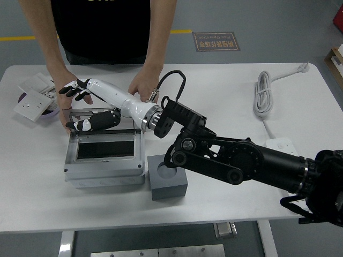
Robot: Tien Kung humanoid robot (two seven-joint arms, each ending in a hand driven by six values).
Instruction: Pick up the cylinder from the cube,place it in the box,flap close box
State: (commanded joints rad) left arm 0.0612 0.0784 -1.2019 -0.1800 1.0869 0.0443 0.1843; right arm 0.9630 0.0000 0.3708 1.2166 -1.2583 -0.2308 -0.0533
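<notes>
The grey box (104, 170) stands at the table's left with its lid (102, 113) raised at the back. Its inside looks dark, and I cannot see the cylinder. The grey cube (170, 186) sits just right of the box, and its round hole is empty. My right hand (79, 107) reaches across from the right to the lid's upper left. Its fingers are spread: some are above and behind the lid's top edge, and one lies across the lid's front. It holds nothing. A person's hands (143, 85) rest on the table just behind the box.
White wall sockets (32, 101) and a purple bowl (52, 111) lie at the far left. A coiled white cable (262, 93) and a white power strip (284, 151) lie at the right. The person stands at the far side.
</notes>
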